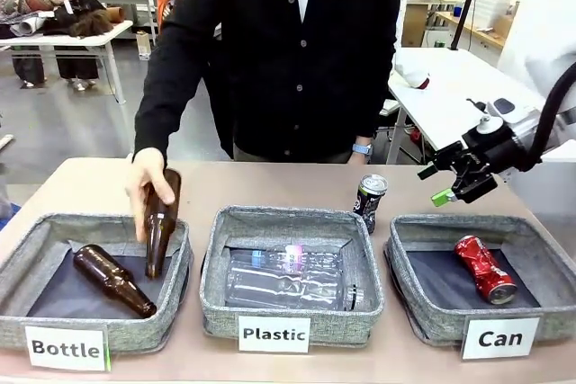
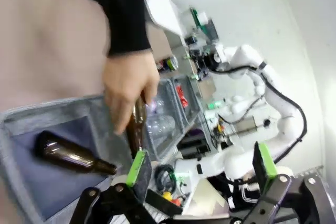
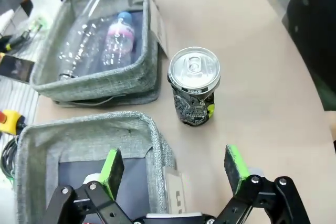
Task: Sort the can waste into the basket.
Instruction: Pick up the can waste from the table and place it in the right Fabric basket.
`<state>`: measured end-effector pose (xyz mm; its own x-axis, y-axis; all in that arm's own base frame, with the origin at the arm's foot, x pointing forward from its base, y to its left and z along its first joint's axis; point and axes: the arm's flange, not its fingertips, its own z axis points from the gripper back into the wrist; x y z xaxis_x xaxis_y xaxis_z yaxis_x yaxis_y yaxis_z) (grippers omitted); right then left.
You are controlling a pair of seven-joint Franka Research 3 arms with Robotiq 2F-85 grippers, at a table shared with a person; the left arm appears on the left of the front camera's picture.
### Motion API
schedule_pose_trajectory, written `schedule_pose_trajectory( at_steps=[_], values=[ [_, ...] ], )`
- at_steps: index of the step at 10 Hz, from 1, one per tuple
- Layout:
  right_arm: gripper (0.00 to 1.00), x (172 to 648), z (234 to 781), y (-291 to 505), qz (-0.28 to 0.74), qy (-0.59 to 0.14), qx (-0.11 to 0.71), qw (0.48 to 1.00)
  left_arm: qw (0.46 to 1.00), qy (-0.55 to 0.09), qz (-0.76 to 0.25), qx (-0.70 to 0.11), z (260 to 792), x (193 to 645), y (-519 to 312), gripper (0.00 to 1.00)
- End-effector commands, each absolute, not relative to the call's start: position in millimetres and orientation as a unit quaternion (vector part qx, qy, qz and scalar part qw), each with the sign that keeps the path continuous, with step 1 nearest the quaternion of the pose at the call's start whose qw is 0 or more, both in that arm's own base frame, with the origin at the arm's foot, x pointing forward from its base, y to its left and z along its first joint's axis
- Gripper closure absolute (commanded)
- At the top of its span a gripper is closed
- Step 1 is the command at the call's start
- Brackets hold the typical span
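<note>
The red can [image 1: 484, 269] lies on its side inside the Can basket [image 1: 423, 317], about in the middle of the dark lining, with its length going from 11 to 5 o'clock. The black can [image 1: 369, 202] stands upright on the table [image 1: 270, 182], outside this basket, just beside its far corner at 11 o'clock, between it and the Plastic basket [image 1: 216, 254].

The right gripper [image 1: 447, 188] hangs in the air at 3 o'clock of the black can, near it but not touching. Its fingers are wide apart and hold nothing. In the right wrist view the black can is at 12 o'clock from the gap between the fingers, and the basket corner is under the finger at 9 o'clock.

The Plastic basket holds clear bottles [image 1: 288, 281] lying flat. At 9 o'clock of it is the Bottle basket [image 1: 27, 263], where a person's hand [image 1: 144, 182] holds a brown bottle [image 1: 162, 222] neck down, above another brown bottle [image 1: 112, 279] that lies inside.

The left gripper [image 2: 200, 163] has its fingers spread and is empty, apart from the hand.
</note>
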<state>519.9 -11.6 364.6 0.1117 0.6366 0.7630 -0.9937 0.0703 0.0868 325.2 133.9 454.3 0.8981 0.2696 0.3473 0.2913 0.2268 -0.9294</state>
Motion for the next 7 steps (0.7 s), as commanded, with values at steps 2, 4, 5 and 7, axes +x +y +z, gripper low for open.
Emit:
schedule_pose_trajectory(
  at_steps=[2,4,5,7],
  values=[
    [0.0,538.7,352.3,4.4,0.629,-0.273,0.292,0.666,0.753,-0.296,0.039,-0.586,466.3,294.3,252.0,0.0],
    [0.0,547.4,338.6,9.8,0.638,-0.277,0.303,0.652,0.78,-0.244,0.037,-0.575,458.2,272.1,272.0,0.0],
    [0.0,554.0,334.2,10.1,0.636,-0.282,0.299,0.653,0.787,-0.241,0.041,-0.566,456.4,267.1,277.8,0.0],
    [0.0,561.2,327.1,11.5,0.635,-0.3,0.294,0.649,0.787,-0.245,0.032,-0.565,458.4,263.1,274.0,0.0]
  ],
)
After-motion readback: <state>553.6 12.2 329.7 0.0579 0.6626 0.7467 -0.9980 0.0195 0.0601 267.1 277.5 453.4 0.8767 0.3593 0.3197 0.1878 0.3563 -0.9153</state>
